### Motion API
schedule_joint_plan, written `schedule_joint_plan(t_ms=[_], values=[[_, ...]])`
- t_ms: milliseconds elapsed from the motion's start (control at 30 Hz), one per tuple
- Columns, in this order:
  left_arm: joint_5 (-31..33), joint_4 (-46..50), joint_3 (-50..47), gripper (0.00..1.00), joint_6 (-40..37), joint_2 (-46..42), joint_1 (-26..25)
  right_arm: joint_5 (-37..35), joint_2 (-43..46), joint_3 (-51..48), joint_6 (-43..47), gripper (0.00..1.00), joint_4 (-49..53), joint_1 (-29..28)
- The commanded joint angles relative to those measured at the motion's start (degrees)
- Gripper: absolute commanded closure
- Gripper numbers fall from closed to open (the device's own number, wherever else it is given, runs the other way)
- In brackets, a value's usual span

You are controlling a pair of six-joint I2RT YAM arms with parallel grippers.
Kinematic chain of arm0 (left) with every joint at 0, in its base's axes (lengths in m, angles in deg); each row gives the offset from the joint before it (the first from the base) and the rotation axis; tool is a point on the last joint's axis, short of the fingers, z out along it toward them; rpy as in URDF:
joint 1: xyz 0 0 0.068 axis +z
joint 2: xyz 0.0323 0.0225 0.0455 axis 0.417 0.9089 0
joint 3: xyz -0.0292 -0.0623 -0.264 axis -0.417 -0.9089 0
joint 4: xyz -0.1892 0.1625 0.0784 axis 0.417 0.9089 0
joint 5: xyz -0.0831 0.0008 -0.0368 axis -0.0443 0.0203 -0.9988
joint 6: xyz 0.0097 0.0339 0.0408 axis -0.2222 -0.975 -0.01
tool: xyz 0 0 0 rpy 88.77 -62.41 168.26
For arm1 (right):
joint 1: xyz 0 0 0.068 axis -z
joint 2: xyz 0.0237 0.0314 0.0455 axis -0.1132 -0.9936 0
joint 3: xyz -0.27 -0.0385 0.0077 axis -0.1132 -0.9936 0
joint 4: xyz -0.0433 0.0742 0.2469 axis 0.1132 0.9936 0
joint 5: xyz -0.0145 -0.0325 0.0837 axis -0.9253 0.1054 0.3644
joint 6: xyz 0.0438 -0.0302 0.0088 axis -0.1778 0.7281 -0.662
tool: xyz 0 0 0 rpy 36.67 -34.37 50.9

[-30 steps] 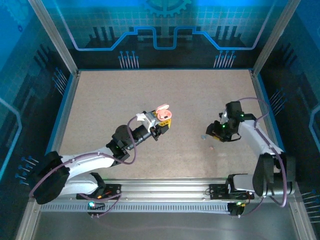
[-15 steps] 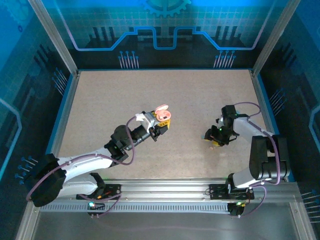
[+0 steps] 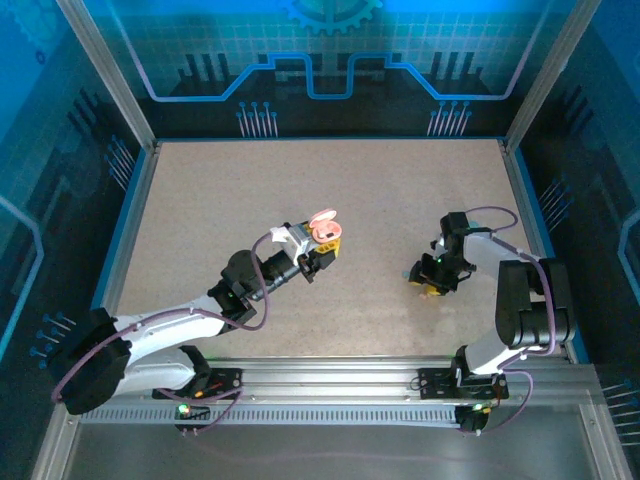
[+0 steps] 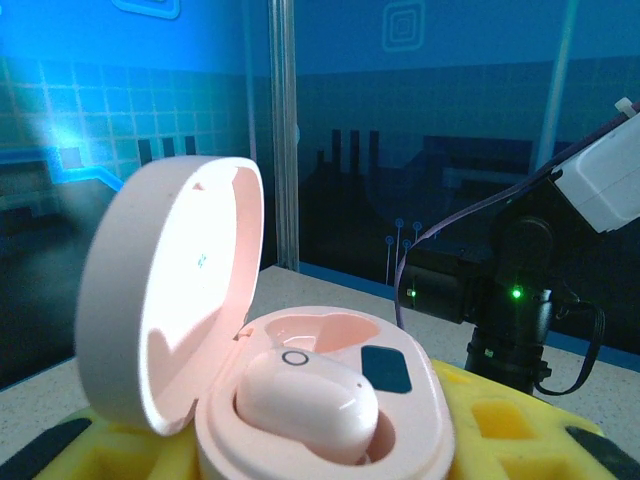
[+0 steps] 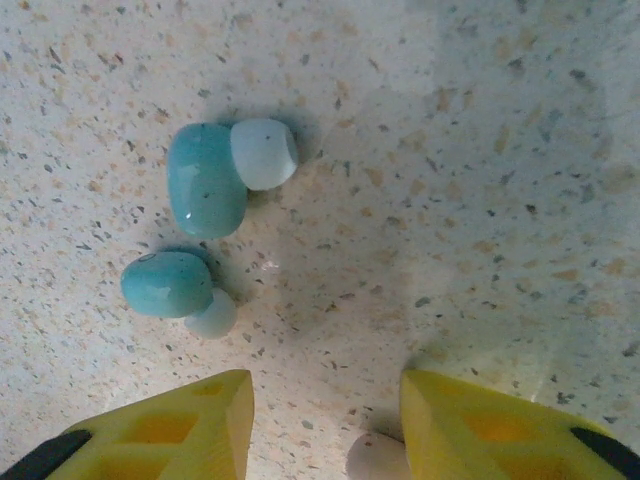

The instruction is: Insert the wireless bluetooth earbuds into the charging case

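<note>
- Speckled, sandy-looking tabletop, matte and gritty, with blue printed walls round the back.
- Our right claw hangs low over it, yellow tips apart and gripping nothing.
- What matters most is the pale bud. It sits between those tips at the bottom edge of the wrist frame, right up against the right-hand tip. We reckon closing would pinch it. It's half cut off, so we can't call its long axis.
- Two teal buds lie upper left of the tips, glossy pebbles with whitish nozzles. One stands up-down in the frame, the other lies across.
- Our left claw is clamped on the pink case, centre-left in the top view and well apart from the loose buds, so the right arm's way nearer.
- The case is smooth, rounded plastic with its lid flipped up. One pink bud is already seated, and the well beside it is empty.
</note>
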Motion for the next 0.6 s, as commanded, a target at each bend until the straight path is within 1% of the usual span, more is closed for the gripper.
schedule_joint_plan(t_ms=[0, 200, 367, 567], values=[[-0.7, -1.0, -0.6, 0.63, 1.4, -1.2, -0.4, -2.1, 1.4, -1.6, -0.6, 0.57, 2.7, 0.2], [-0.6, -1.6, -0.7, 0.63, 1.7, -0.5, -0.4, -1.9, 4.3, -3.9, -2.4, 0.59, 3.2, -0.5], [-0.7, -2.3, -0.7, 0.62, 2.0, 0.1, -0.4, -2.2, 4.4, -3.9, -2.4, 0.61, 3.7, -1.5], [-0.6, -2.4, -0.7, 0.62, 2.3, 0.3, -0.4, -6.3, 2.7, -2.3, -1.8, 0.63, 4.6, -2.7]])
